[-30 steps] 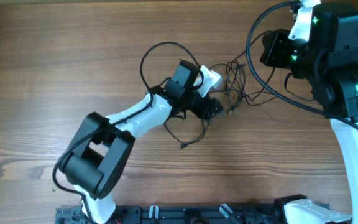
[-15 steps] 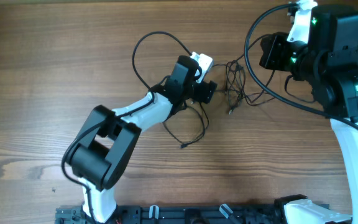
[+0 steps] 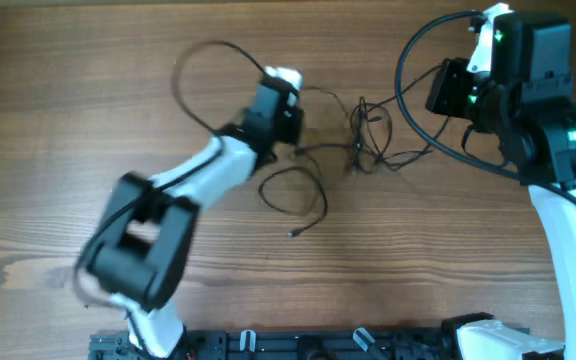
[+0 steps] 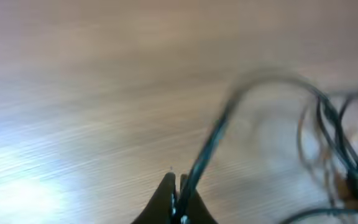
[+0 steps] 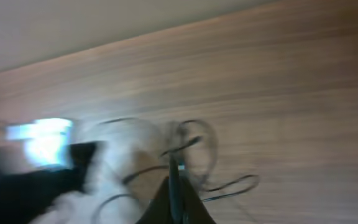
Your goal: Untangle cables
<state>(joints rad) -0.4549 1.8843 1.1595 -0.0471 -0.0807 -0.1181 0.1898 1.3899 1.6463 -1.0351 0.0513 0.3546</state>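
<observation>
Overhead: we see the cables (image 3: 363,140) tangled mid-table (image 3: 68,100), between the arms. The left gripper (image 3: 290,128) is at their left edge (blurred), the right gripper (image 3: 440,92) up right.
Left wrist: jaws pinched on one cable (image 4: 207,146).
Right wrist: jaws together above the tangle (image 5: 194,146); we can't tell if anything's held.

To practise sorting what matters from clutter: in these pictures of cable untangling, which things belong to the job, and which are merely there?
Belong to the job:
- thin black cords, tangled
- left gripper, shut on one cord
- right gripper, shut

Merely there:
- brown wooden table
- thick black arm wiring
- black rail at the table's near edge
</observation>
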